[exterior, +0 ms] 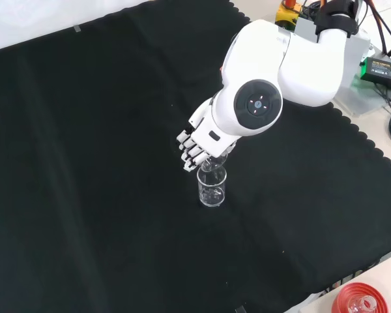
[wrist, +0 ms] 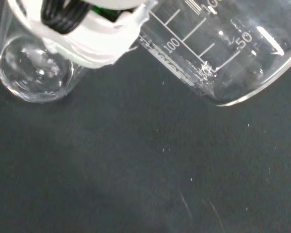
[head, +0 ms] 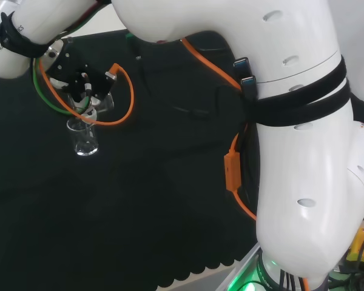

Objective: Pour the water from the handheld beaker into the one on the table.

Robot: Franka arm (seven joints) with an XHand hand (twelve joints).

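Mid-pour on the black-clothed counter (exterior: 85, 163): my hand (exterior: 194, 151), fingers curled round the handheld beaker (wrist: 223, 53), tips it over the standing beaker (exterior: 212, 187), which sits directly beneath. Little water appears left in the tilted glass, I judge. Next I must keep the lip above the lower rim, then level the beaker out.

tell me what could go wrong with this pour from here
The handheld beaker is tilted right over the standing beaker, whose mouth is narrow, so water could miss it and land on the black cloth. The hand hangs close above that beaker's rim and might knock it over. Both are clear glass, so the level is hard to judge.
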